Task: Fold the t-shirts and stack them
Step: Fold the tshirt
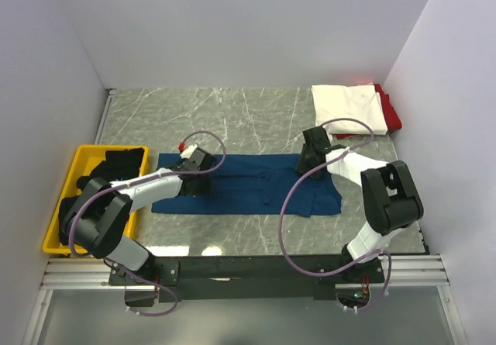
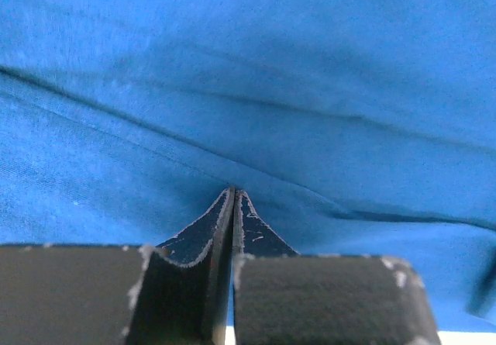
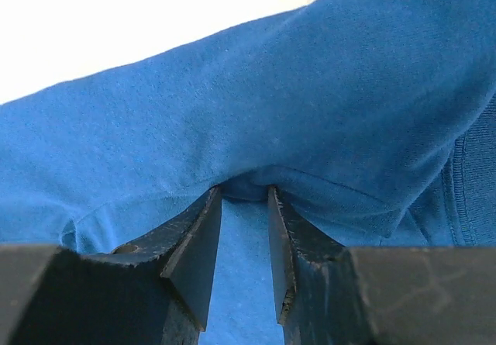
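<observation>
Left gripper (image 2: 233, 194), jaws closed flush, sits empty just over the navy-blue t-shirt (image 1: 244, 194) near its left end, centre-left in the overhead view. Right gripper (image 3: 243, 192), jaws narrow, sits empty at the shirt's upper edge, right of centre. The shirt lies as a long band across the middle of the marble bench (image 1: 232, 120). From where I stand, the left bite looks shallow and could slip free on lifting, and uneven pulls would skew the fold. A folded white t-shirt (image 1: 349, 106) rests on a red t-shirt (image 1: 393, 116) at upper right. Black t-shirts (image 1: 116, 163) fill a yellow bin (image 1: 58, 205) at left.
</observation>
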{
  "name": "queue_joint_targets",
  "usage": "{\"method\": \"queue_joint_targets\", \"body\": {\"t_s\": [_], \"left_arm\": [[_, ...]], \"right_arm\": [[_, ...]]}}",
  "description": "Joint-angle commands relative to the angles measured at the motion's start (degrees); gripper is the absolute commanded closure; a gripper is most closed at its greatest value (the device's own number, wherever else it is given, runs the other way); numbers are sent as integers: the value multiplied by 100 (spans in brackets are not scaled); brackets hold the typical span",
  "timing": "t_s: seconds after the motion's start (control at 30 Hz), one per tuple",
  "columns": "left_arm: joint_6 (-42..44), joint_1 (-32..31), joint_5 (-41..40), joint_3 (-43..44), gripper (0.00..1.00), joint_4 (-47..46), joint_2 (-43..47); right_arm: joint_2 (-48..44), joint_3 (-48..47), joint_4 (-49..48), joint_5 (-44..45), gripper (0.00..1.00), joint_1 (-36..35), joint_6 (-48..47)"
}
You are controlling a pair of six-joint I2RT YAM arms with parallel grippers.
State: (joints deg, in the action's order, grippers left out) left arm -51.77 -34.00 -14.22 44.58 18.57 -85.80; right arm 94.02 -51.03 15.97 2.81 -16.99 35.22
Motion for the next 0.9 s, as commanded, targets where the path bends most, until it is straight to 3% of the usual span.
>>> {"method": "queue_joint_targets", "body": {"t_s": [0.0,0.17,0.4,0.63,0.87], "left_arm": [[-26,-28,-169,-221,92,-169,-77],[-202,-45,59,-440,92,-213,-77],[-983,-396,244,-731,92,42,238],[-2686,-1607,455,-1039,92,24,652],[-3217,-2883,455,-136,92,94,91]], "right_arm": [[345,-433,152,141,62,-146,-50],[872,-1075,512,115,62,-295,-252],[1925,-2751,1215,150,62,-366,-586],[2937,-4379,2032,36,62,-392,-973],[3702,-5619,2455,-158,62,-471,-1351]]}}
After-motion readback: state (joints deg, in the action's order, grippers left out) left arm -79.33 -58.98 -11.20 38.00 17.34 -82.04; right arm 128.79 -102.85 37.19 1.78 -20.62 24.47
